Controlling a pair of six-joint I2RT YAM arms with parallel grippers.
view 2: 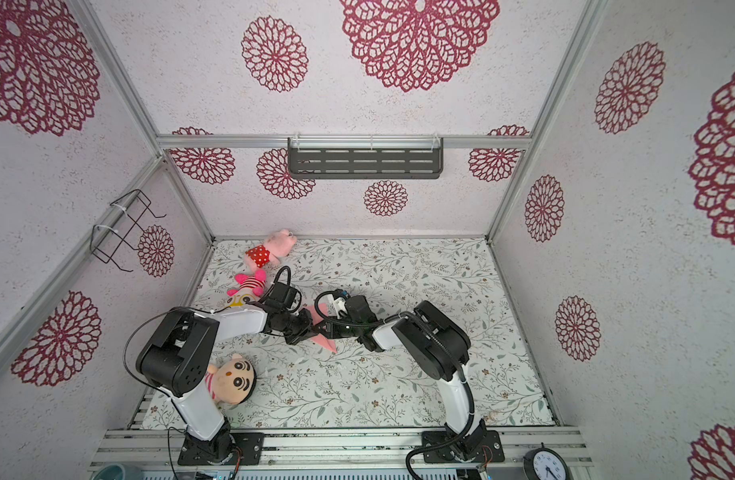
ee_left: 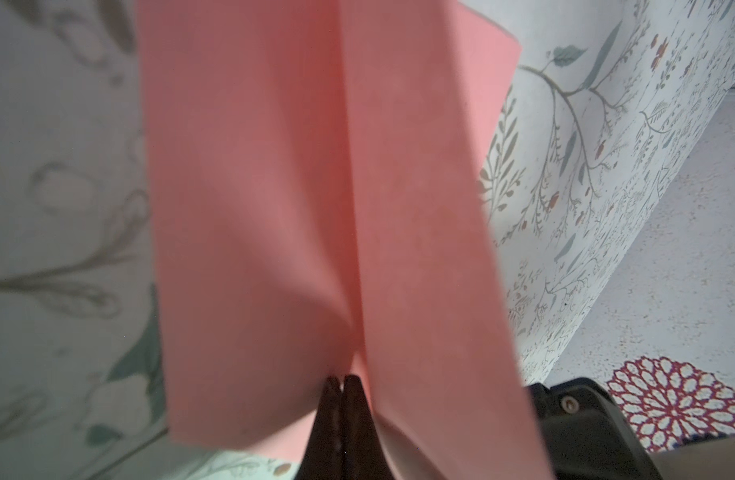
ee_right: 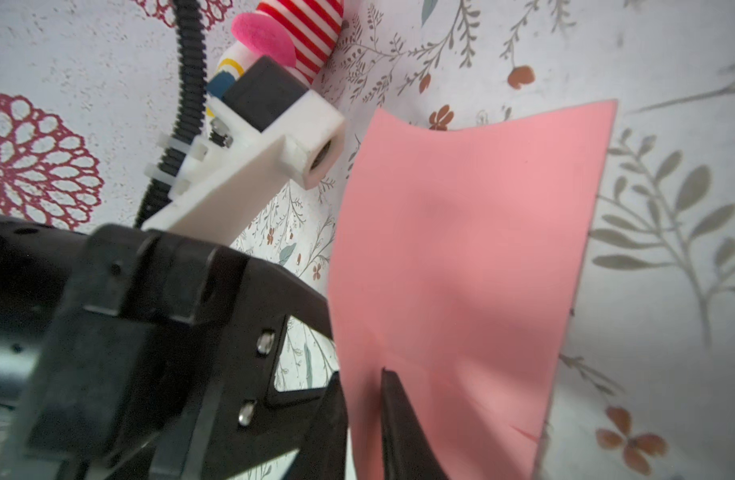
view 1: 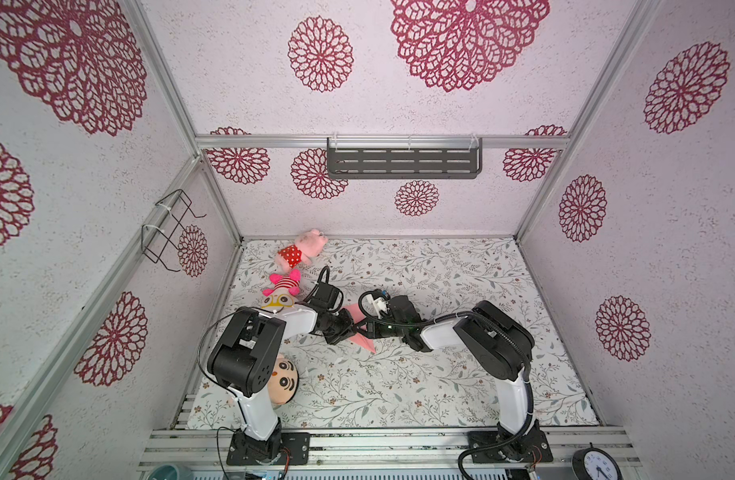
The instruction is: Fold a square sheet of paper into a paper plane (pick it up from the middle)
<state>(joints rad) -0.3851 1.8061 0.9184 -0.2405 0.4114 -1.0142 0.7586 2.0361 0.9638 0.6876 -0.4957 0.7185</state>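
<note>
The light pink sheet of paper [view 1: 360, 340] [view 2: 325, 341] is folded into a slim shape with a pointed end toward the front, held just above the mat between both arms. In the left wrist view the paper [ee_left: 274, 187] shows a centre crease with a flap on each side. My left gripper [ee_left: 342, 380] [view 1: 353, 328] [view 2: 313, 328] is shut on that crease. My right gripper [ee_right: 361, 372] [view 1: 367, 328] [view 2: 323, 326] faces it from the right. Its jaws stand a little apart, with the paper's [ee_right: 461, 228] lower edge between them.
Along the left side of the floral mat [view 1: 440, 374] lie a pink plush in a red dotted dress [view 1: 301, 249], a red-striped plush [view 1: 284, 286] and a boy doll's head [view 1: 284, 380]. A dark shelf [view 1: 403, 162] hangs on the back wall. A clock [view 1: 596, 463] stands at the front right.
</note>
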